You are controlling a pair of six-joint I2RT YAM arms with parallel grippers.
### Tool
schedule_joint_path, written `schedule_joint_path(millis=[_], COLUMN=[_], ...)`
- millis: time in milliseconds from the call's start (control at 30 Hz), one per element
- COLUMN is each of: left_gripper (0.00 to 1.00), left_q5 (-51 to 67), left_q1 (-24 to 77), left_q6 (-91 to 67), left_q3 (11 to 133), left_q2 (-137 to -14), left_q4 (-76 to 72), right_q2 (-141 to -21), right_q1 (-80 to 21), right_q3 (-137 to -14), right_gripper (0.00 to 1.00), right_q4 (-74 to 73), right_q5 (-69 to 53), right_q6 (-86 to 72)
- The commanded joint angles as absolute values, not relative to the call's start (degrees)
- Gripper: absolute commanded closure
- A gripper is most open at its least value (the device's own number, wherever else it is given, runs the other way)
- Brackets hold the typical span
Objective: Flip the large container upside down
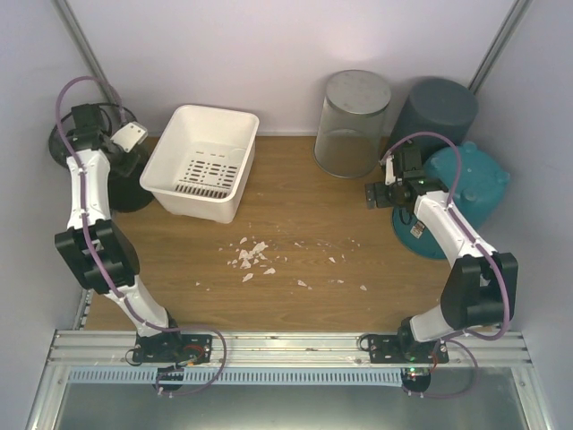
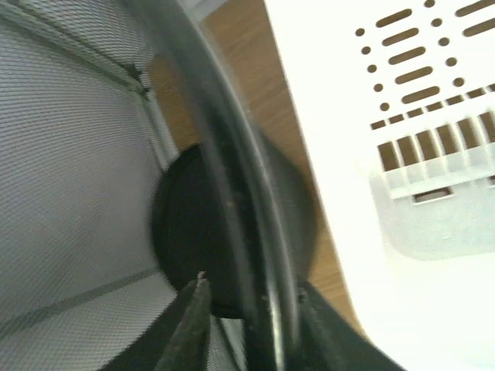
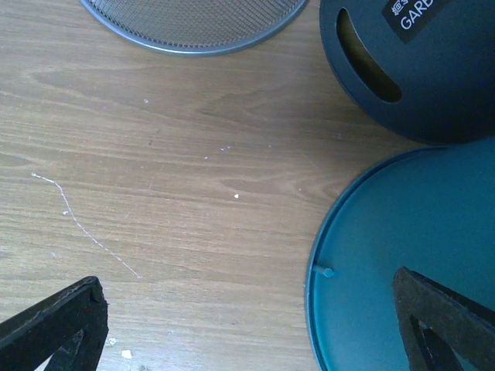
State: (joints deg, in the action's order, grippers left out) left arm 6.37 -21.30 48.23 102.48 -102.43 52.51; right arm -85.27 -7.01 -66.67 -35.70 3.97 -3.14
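The large container, a black mesh bin (image 1: 134,190), stands at the far left of the table, partly hidden under my left arm. My left gripper (image 1: 132,143) sits at its top edge. In the left wrist view the bin's dark rim (image 2: 274,255) runs between the jaws of the left gripper (image 2: 251,309). One finger is inside against the mesh wall and the other outside, closing on the rim. The bin's round black bottom (image 2: 193,232) shows below. My right gripper (image 1: 374,194) hovers open over bare wood (image 3: 247,309), holding nothing.
A white slotted tub (image 1: 201,161) (image 2: 402,116) stands right beside the black bin. At the back right are a silver mesh bin (image 1: 352,121), a dark grey bin (image 1: 439,107) and a teal lid-like container (image 1: 474,184) (image 3: 402,255). White crumbs (image 1: 251,258) lie mid-table.
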Motion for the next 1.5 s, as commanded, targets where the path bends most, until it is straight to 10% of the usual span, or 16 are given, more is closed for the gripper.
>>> schedule_joint_path(millis=[0, 1467], left_gripper=[0.9, 1.0], left_q5=[3.6, 40.9], left_q1=[-21.9, -17.4], left_q6=[47.7, 38.2], left_q3=[102.7, 121.0], left_q2=[-104.7, -75.6], left_q4=[52.9, 63.1], right_q2=[-84.6, -80.0], right_q1=[-6.6, -6.7], right_q3=[-66.7, -68.6], right_gripper=[0.0, 0.0], right_q4=[-34.2, -35.0], right_q5=[2.3, -1.7], right_q6=[-2.5, -3.6])
